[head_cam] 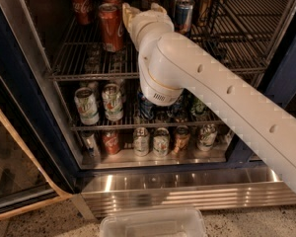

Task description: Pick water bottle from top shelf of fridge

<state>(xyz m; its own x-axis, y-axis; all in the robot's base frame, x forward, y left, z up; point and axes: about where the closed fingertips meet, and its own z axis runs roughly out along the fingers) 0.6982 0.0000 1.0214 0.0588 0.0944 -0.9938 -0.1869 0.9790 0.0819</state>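
Note:
The fridge (187, 187) stands open, with a dark frame and a ribbed steel base panel. My white arm reaches into it over the top shelf (84, 58), a silver wire rack. My gripper (141, 11) is deep over that shelf, between a red cola can (111, 26) on its left and a tall blue-silver can (184, 15) on its right. No clear ribbed water bottle shows; the gripper and arm hide the middle of the shelf behind them.
More red and dark cans stand at the back of the top shelf. Lower racks (153, 125) hold several cans. The glass door (10, 177) hangs open at left. A clear plastic tub (153, 224) sits on the floor in front.

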